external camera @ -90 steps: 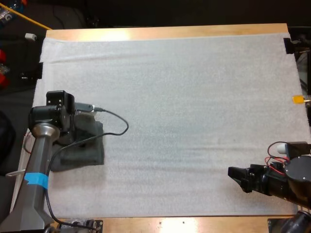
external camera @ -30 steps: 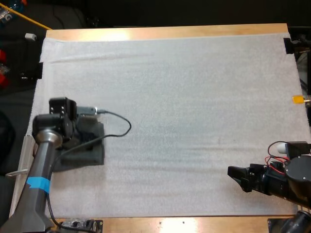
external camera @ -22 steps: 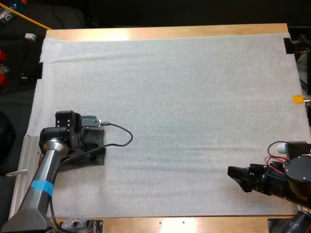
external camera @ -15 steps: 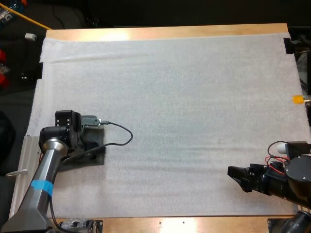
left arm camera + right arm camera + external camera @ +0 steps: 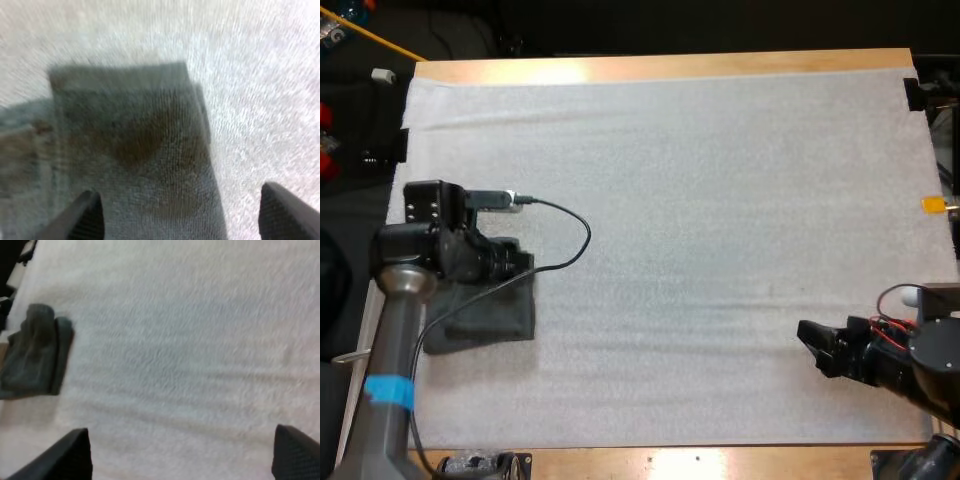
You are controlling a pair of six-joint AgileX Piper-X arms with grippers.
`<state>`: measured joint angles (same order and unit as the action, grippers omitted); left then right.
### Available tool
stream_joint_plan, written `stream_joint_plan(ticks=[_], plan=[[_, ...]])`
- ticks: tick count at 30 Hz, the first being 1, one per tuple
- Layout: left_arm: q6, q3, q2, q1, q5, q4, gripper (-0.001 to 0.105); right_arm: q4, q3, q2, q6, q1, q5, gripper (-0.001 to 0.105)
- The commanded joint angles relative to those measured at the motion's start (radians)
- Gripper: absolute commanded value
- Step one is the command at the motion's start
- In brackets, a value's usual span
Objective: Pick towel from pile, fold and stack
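Standing by the table here: the left gripper point(image 5: 182, 220) has its two fingers point(image 5: 86, 216) spread wide, and the folded towel point(image 5: 135, 150) lies right below and between them, running on past the tips to a square corner just ahead. Neither finger looks to be pressing on the cloth, but that wrist view is smeared, so I can't tell how much of a gap there is. A second, paler layer of cloth pokes out sideways beyond one finger. From the high view you don't get any of that: the arm's black wrist block covers the fingers and the towel's far part, so just the near half of the towel shows on the white mat point(image 5: 720, 200). The right gripper point(image 5: 180, 455) is spread open too, with only bare mat between its fingers point(image 5: 65, 455). From there the towel sits well apart, far ahead and off to one finger's side, and it reads as a thick bundle with stacked edges. Can't count the layers, and can't tell whether it's one towel or several
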<state>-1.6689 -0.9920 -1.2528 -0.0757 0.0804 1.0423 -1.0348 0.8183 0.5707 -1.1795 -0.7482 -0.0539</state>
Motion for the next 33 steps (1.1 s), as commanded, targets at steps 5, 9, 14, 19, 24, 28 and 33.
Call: stream_joint_plan(ticks=[5,9,14,19,24,28,33], plan=[[-0.009,-0.021,0.096,-0.001,0.007,0.02,0.062,0.021,0.005,0.076,-0.09,0.0,-0.077,0.071],[-0.009,-0.021,0.142,-0.001,0.007,0.046,0.062,0.06,0.005,0.129,-0.137,0.0,-0.084,0.071],[-0.009,-0.021,0.202,-0.001,0.007,0.075,0.062,0.091,0.005,0.192,-0.191,0.088,-0.066,0.071],[-0.009,-0.021,0.252,-0.001,0.007,0.093,0.062,0.089,0.005,0.215,-0.295,0.248,0.001,0.071],[-0.009,-0.021,0.296,-0.001,0.007,0.109,0.062,0.086,0.005,0.215,-0.377,0.457,0.073,0.071],[-0.009,-0.021,0.326,-0.001,0.007,0.111,0.062,0.06,0.005,0.215,-0.481,0.614,0.122,0.071],[-0.009,-0.021,0.356,-0.001,0.007,0.121,0.062,-0.001,0.005,0.215,-0.594,0.767,0.117,0.071]])
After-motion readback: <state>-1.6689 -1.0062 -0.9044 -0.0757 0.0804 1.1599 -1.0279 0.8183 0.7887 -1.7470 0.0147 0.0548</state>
